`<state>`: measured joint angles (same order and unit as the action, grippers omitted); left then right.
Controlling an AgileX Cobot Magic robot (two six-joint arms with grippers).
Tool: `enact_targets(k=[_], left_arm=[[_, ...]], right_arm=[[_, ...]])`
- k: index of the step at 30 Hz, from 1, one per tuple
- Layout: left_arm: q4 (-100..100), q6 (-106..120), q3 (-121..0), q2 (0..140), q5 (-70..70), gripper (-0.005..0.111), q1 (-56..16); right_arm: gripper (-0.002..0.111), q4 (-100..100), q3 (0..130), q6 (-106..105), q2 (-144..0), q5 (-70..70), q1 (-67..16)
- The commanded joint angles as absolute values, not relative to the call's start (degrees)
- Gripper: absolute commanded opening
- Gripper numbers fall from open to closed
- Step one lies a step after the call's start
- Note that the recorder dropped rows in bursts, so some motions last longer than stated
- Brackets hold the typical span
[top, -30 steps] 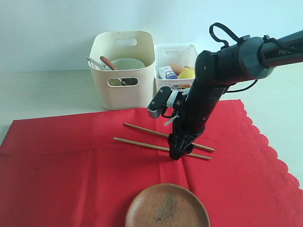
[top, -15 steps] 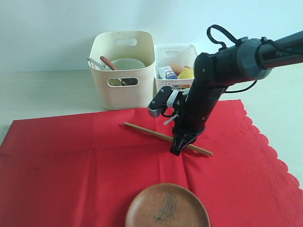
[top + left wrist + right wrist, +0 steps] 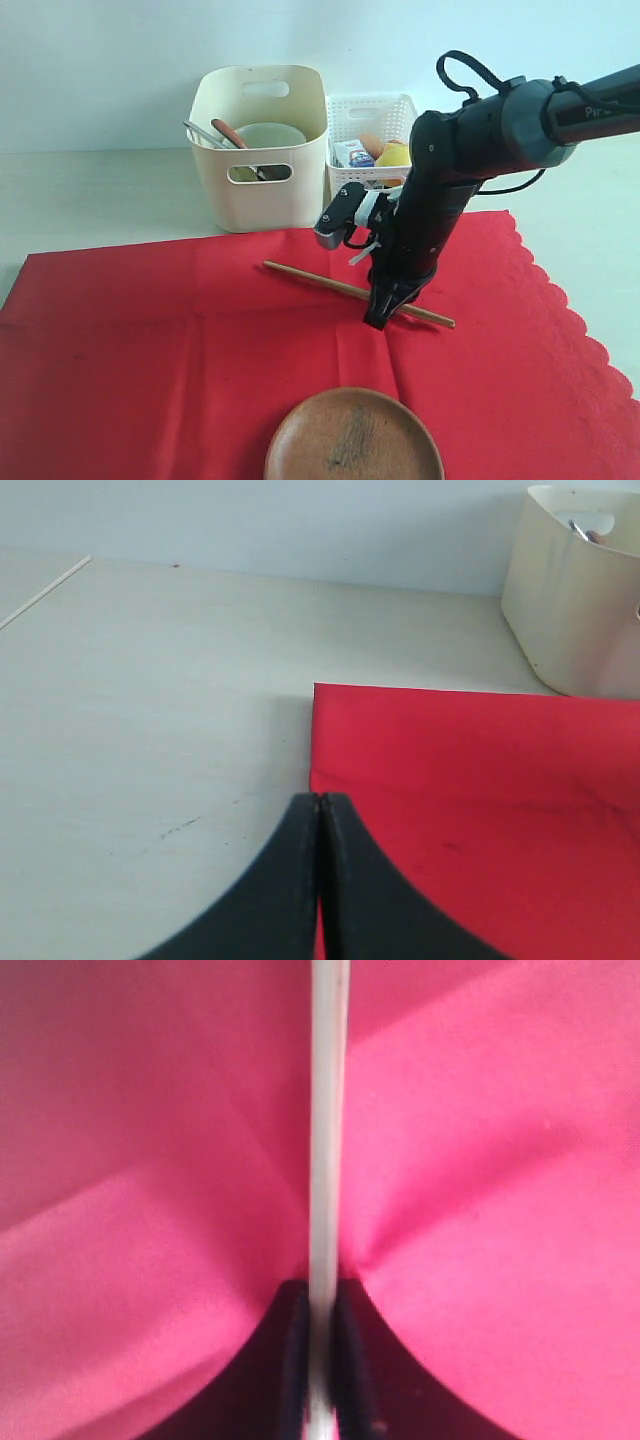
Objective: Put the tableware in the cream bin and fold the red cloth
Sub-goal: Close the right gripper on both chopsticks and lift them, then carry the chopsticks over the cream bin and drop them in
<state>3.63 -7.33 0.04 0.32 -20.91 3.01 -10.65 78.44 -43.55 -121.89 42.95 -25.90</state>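
Note:
My right gripper (image 3: 382, 312) points down at the red cloth (image 3: 150, 340) and is shut on the wooden chopsticks (image 3: 320, 280), which show as one thin line running left and right of the fingers. In the right wrist view a pale stick (image 3: 324, 1110) sits clamped between the dark fingertips (image 3: 294, 1320), over the cloth (image 3: 480, 1210). The round brown plate (image 3: 353, 437) lies on the cloth's near edge. The cream bin (image 3: 258, 190) holds the white bowl (image 3: 270, 134), the wooden spoon (image 3: 227, 131) and metal pieces (image 3: 198, 133). My left gripper (image 3: 318, 800) is shut and empty by the cloth's corner (image 3: 480, 780).
A white lattice basket (image 3: 372, 108) with food items stands right of the cream bin, just behind my right arm (image 3: 470, 140). The left wrist view shows bare pale table (image 3: 150, 700) beside the cloth and the bin's wall (image 3: 575, 610) beyond it.
A second ago two chopsticks lay apart on the cloth. Now they lie together as one line in the right gripper, which has shifted slightly right.

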Motion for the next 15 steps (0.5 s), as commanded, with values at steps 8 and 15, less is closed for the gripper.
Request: enact_targets(k=[8,15], left_arm=[[3.95,-7.32,0.0,0.0,-20.22,0.001,2.74],[3.95,-7.32,0.0,0.0,-20.22,0.001,2.74]], right_arm=[[0.0,-13.49,78.1,-44.49,-112.96,43.02,-25.98],[0.0,-27.42,78.1,-54.61,-109.1,43.02,-25.98]])
